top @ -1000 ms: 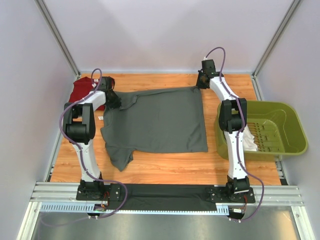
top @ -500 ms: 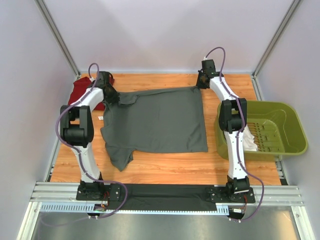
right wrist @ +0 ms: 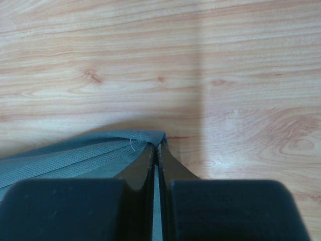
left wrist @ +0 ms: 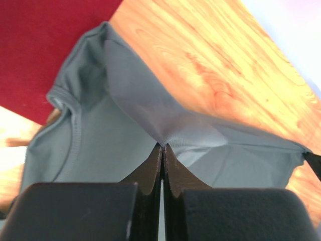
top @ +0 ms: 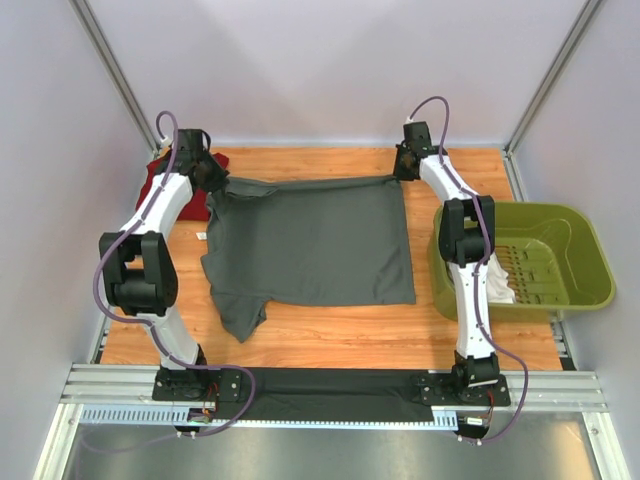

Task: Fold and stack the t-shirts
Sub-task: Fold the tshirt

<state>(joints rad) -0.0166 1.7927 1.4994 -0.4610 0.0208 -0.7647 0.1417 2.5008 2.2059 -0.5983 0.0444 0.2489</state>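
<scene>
Much of dark red t-shirt [top: 150, 183] behind left arm [top: 165, 200]

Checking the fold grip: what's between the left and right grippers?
Top external view: only the dark grey t-shirt, its far edge running straight from left gripper to right gripper, both shut on it.

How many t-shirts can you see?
2. The dark grey t-shirt lies spread across the middle; the dark red t-shirt sits folded at the far left corner. White cloth in the basket could be another.
</scene>
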